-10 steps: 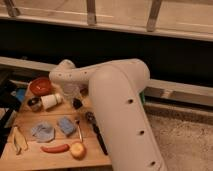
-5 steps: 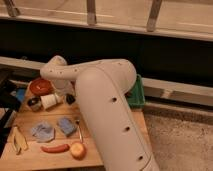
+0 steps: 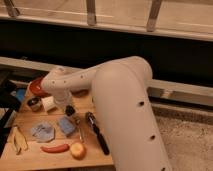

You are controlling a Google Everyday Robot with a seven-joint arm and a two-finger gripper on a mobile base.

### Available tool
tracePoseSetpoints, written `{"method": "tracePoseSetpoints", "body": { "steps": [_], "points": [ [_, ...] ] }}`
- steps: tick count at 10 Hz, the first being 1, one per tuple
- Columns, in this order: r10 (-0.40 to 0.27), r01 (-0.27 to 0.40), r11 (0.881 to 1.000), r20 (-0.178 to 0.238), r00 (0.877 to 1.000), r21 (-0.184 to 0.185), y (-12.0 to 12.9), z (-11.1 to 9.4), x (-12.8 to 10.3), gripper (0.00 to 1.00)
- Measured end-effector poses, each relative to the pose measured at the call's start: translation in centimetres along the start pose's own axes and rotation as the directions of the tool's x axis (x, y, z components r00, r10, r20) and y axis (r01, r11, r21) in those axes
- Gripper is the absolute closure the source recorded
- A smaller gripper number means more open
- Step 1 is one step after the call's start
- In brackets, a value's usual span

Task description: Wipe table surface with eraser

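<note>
The table surface [image 3: 30,119] is pale plank wood, with a dark wall and pale railing posts behind it and speckled grey floor to its right. A red bowl [image 3: 36,86] sits at the far left corner, with a metal cup [image 3: 34,103] and a white roll [image 3: 49,103] just nearer. Mid-table lie a blue sponge [image 3: 66,125], a grey cloth [image 3: 43,131] and a black-handled utensil [image 3: 97,134]. A red pepper [image 3: 55,148] and an orange fruit [image 3: 77,150] lie by the near edge.

The gripper [image 3: 70,110] hangs low over the middle of the table, pressed together. The small black block at its tip looks like the eraser [image 3: 70,112], just beyond the sponge; I cannot tell block from fingers.

Since a second ago the arm has stayed at about the same height, the dark tip has moved toward the near edge, and the objects lie unchanged.
</note>
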Motion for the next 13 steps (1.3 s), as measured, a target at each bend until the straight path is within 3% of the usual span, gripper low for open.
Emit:
{"method": "tracePoseSetpoints", "body": {
  "steps": [3,7,10,13],
  "points": [
    [0.009,0.001,0.995,0.103,0.995,-0.097,-1.5,-0.4,-1.2,1.0],
    [-0.02,0.066,0.974,0.209,0.978,-0.215,-1.7,-0.5,-8.1,1.0],
    [-0.057,0.101,0.969,0.193,0.98,-0.227,0.1,-0.1,-8.4,1.0],
    [-0.033,0.066,0.971,0.145,0.989,-0.228,0.0,0.3,-4.8,1.0]
  ]
}}
